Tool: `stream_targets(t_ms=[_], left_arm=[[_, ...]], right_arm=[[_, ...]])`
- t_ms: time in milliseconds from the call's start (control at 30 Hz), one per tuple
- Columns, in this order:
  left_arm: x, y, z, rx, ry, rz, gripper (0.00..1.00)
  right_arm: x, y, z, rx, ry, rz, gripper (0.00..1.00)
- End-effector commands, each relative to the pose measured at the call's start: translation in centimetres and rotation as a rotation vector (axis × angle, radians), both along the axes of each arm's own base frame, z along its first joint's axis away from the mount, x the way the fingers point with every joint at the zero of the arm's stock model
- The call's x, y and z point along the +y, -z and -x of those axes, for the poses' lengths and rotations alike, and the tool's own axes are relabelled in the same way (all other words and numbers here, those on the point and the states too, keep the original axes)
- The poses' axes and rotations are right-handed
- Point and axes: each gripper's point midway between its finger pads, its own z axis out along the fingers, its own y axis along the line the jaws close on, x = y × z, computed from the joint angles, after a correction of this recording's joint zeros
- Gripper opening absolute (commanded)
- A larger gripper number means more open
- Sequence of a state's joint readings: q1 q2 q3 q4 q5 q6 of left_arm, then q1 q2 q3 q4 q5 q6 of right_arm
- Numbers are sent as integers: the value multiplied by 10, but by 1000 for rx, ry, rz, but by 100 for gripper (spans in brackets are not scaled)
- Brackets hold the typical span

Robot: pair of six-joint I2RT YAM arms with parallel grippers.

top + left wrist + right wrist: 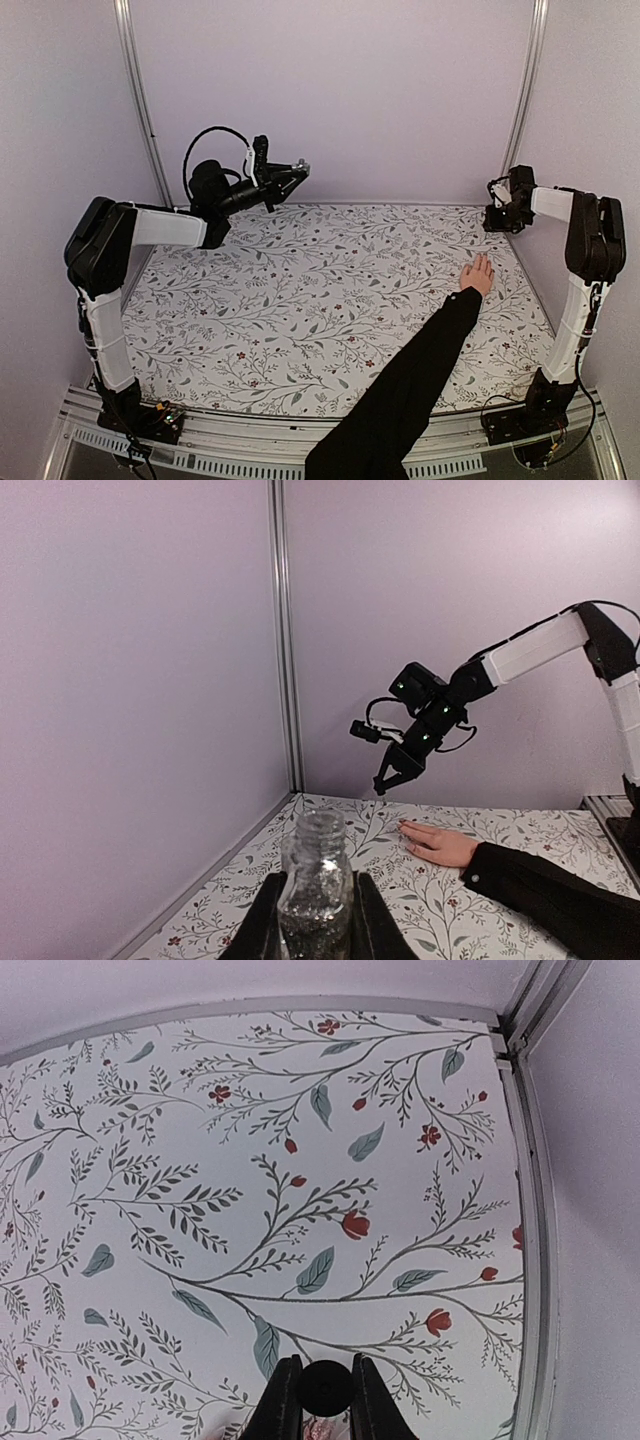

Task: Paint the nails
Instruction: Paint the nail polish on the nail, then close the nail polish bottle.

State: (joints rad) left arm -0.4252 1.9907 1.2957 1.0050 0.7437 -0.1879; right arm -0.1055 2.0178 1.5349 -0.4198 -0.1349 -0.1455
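The left hand (316, 922) was clamped on an open glittery bottle (318, 875); the right hand (322, 1394) gripped a black cap (323, 1384), raised near the nails (483, 260) on the surface (300, 300)

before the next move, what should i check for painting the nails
1. left gripper shut on the open bottle: ok
2. right gripper shut on the black cap: ok
3. hand lying flat on the table: ok
4. right gripper down at the hand: not ok, it hangs raised, roughly past the fingertips
5. nails bare or painted: cannot tell, too small
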Motion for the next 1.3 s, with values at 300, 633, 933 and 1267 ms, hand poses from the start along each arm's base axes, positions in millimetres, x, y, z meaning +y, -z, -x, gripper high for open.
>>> stream_targets(t_ms=[300,633,933,1267], left_arm=[[4,-19,13,-45,20,-18,0],[-9,-25,40,-78,103,-39,0],[-21,-2,71,-34,193,-31,0],[-38,40,110,-44,290,-76,0]], right_arm=[[18,-92,-19,-172,-53,-76,0],[50,-135,-2,-248,-153,-210,0],[108,-169,15,-304,-316,-326,0],[201,-211,57,-395,-592,-453,0]])
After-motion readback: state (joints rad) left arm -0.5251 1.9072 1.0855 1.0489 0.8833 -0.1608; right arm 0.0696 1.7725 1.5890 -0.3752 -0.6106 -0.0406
